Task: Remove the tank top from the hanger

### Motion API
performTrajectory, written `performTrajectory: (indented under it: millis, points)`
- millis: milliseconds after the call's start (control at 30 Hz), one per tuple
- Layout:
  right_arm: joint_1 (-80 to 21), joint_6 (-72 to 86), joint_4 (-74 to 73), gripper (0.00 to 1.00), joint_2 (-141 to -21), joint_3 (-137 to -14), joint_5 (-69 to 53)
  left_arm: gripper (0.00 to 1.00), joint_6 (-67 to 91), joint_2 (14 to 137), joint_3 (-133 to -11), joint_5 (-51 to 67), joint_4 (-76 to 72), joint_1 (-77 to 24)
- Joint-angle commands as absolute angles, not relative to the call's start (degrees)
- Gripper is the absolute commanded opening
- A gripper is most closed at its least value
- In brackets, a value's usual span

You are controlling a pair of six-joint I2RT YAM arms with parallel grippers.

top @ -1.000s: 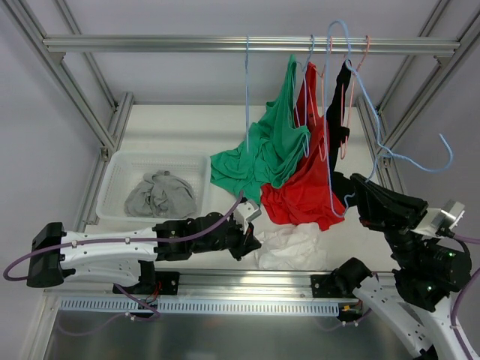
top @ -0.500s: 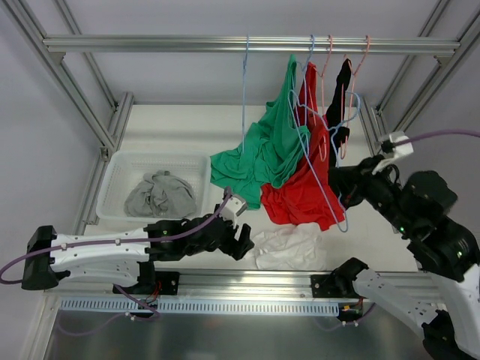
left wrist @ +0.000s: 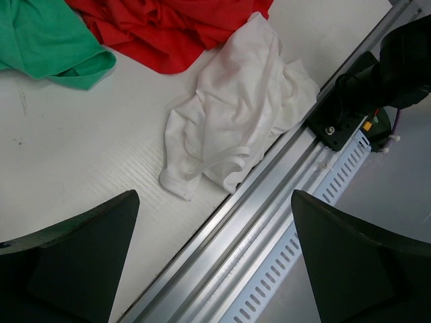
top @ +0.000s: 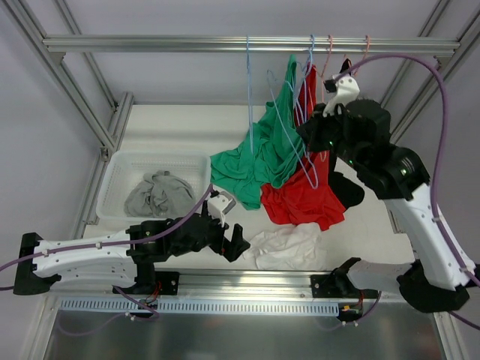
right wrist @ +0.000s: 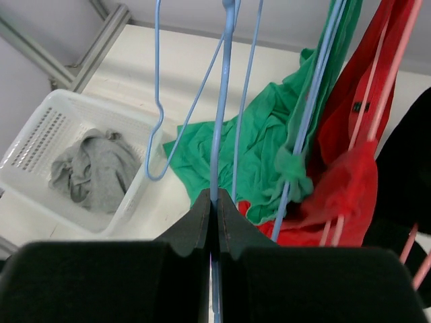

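Your right fingers (right wrist: 202, 225) are pinched shut on the wire of a blue hanger (right wrist: 222, 101), at upper centre of the overhead view. Your left fingers (left wrist: 87, 249) are spread wide, holding nothing. Between them, the white tank top (left wrist: 236, 121) lies crumpled on the surface (left wrist: 81, 134), at lower centre.

A white table (top: 187, 124) sits inside an aluminium frame (top: 225, 43), pale grey walls (top: 37, 150) around.
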State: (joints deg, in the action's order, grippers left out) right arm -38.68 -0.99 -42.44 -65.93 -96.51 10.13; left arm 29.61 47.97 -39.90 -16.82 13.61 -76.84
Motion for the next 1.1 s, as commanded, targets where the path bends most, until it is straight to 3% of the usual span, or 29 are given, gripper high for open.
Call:
performTrajectory:
  millis: [0,433,833,867,900,967,1000,1067]
  points:
    - [-39.11,-3.87,-39.55,0.0,-73.37,-105.7,15.2,0.99,31.02,48.43,-39.64,-15.73,14.33,-77.08]
    - [-38.59,-6.86,-37.71,0.0,-94.11,-124.09,18.11,0.99,35.32,49.48,-38.14,-19.15,14.33,-78.48]
    - [-37.71,-1.14,-36.65,0.04,-92.2,-113.91,11.87,0.99,35.77,53.34,-40.51,-23.02,13.97,-79.01]
    - [-37.71,-0.97,-36.74,0.07,-91.15,-113.47,11.43,0.99,35.77,54.83,-41.56,-23.55,13.97,-79.01]
    - [-37.71,-0.79,-36.65,0.19,-90.53,-112.68,10.56,0.99,35.86,55.71,-42.18,-24.34,13.89,-79.01]
    - [-37.71,-0.79,-36.74,0.5,-87.82,-112.06,9.59,0.99,36.04,58.78,-43.85,-25.05,13.71,-79.01]
    - [-37.79,-0.88,-36.83,0.71,-86.5,-111.54,8.36,0.99,36.21,59.93,-44.47,-25.4,13.45,-79.01]
    - [-37.71,-1.4,-37.0,0.84,-83.51,-109.43,7.21,0.99,35.95,64.31,-46.48,-25.49,12.57,-79.1]
